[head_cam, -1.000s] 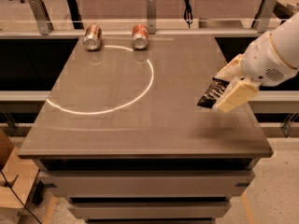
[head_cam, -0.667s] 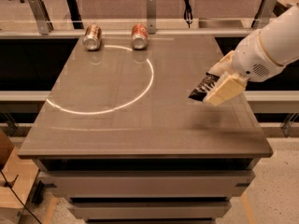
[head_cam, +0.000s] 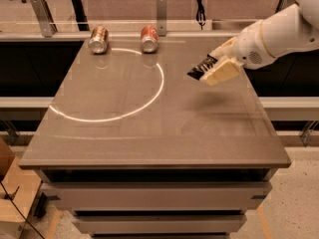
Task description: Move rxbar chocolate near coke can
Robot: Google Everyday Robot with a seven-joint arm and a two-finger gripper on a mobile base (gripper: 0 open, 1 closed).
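The coke can (head_cam: 149, 38), red with a silver end, lies on its side at the back of the table, right of centre-left. My gripper (head_cam: 215, 69) hangs above the table's right part, well to the right of the can and nearer the front. It is shut on the rxbar chocolate (head_cam: 200, 67), a thin black bar with white lettering that sticks out to the left between the cream fingers (head_cam: 222, 72). The bar is in the air, off the table top; its shadow falls on the surface below.
A paler copper-and-silver can (head_cam: 98, 39) lies on its side left of the coke can. The grey table (head_cam: 149, 133) carries a bright white arc of light. A rail with posts runs behind the table's back edge.
My gripper has moved left and towards the back of the table with the bar in it. Both cans have stayed in place.
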